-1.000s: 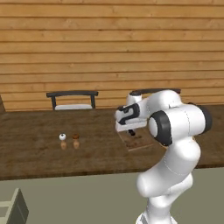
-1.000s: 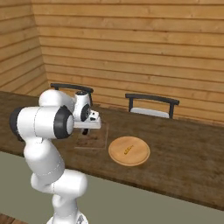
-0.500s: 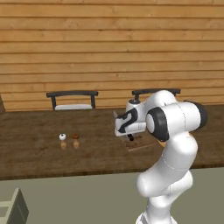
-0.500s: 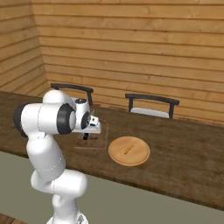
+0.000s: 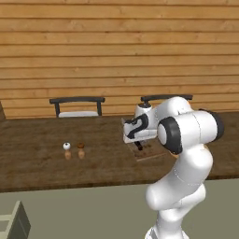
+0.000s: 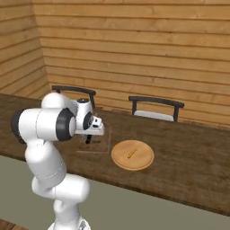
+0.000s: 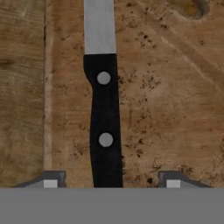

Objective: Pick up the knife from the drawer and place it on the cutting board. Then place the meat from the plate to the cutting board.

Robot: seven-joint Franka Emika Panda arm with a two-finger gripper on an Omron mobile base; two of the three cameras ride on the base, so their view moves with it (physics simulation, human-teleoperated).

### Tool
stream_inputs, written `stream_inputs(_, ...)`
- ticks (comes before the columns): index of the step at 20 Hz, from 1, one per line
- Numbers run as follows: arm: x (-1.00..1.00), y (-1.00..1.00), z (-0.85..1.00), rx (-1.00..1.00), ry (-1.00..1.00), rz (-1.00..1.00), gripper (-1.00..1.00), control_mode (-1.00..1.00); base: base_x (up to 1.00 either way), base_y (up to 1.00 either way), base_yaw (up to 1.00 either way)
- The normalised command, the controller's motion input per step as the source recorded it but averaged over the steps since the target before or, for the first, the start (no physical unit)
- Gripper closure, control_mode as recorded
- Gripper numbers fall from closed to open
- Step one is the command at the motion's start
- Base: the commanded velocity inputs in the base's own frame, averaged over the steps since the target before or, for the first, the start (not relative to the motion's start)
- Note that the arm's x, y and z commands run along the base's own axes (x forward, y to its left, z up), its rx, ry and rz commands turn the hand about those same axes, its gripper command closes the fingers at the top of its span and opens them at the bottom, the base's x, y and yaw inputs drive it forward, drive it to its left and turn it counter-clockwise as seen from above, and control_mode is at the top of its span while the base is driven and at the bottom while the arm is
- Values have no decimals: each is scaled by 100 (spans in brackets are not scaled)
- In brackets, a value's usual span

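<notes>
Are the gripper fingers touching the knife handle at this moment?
Apart. In the hand view the two fingertips stand wide on either side of the knife, with bare cutting board showing between each tip and the black handle.

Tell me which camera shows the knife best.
The hand view: the knife lies on the cutting board, black handle and blade base sharp between the open gripper. In both base views the arm hides most of it.

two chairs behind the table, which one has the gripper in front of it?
In the left base view, the right-hand chair, the one beyond the cutting board. The gripper hangs over that board; the left chair sits behind the two small shakers.
</notes>
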Motion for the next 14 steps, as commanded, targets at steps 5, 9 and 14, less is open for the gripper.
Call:
stream_inputs(5, -29, -46, 56, 5, 0, -8, -100, -100, 0, 0, 0)
stream_inputs(9, -55, -100, 30, 19, 0, -29, -100, -100, 0, 0, 0)
stream_inputs(14, -71, -100, 30, 18, 0, -30, -100, -100, 0, 0, 0)
